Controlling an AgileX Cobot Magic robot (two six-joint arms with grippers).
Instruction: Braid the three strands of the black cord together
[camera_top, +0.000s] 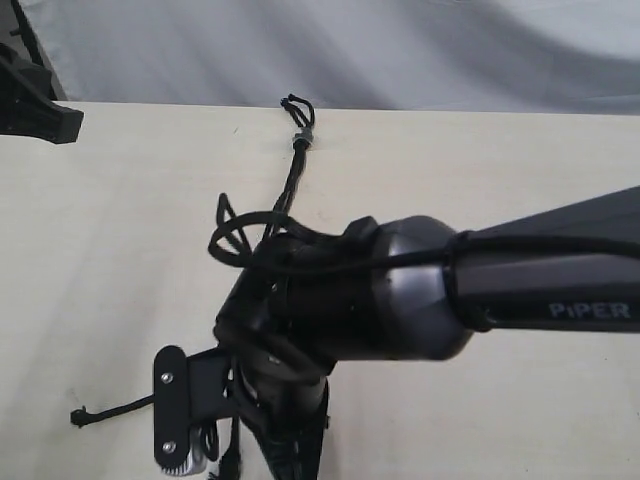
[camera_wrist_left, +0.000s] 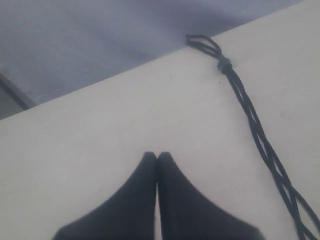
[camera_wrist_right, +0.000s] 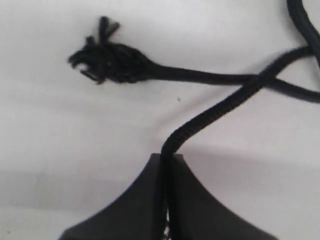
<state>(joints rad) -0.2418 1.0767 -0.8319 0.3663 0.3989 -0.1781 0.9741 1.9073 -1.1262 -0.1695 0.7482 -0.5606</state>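
Observation:
The black cord lies on the pale table, its grey band (camera_top: 301, 131) and short loops (camera_top: 297, 104) at the far edge. Below the band runs a braided stretch (camera_top: 285, 190), which then goes under my right arm (camera_top: 400, 300). In the left wrist view the band (camera_wrist_left: 223, 64) and the braid (camera_wrist_left: 265, 145) lie well to one side of my left gripper (camera_wrist_left: 157, 155), which is shut with nothing in it. My right gripper (camera_wrist_right: 168, 156) is shut on one strand (camera_wrist_right: 210, 117). That strand crosses over another strand, whose frayed knotted tip (camera_wrist_right: 107, 62) rests on the table. One tip (camera_top: 80, 416) shows at the near left.
My right arm and its wrist camera mount (camera_top: 180, 410) hide the cord's lower half in the exterior view. A smooth black arm cable (camera_top: 240, 235) loops beside the braid. A black piece of equipment (camera_top: 30, 105) sits at the far left corner. Grey cloth (camera_top: 350, 50) hangs behind the table.

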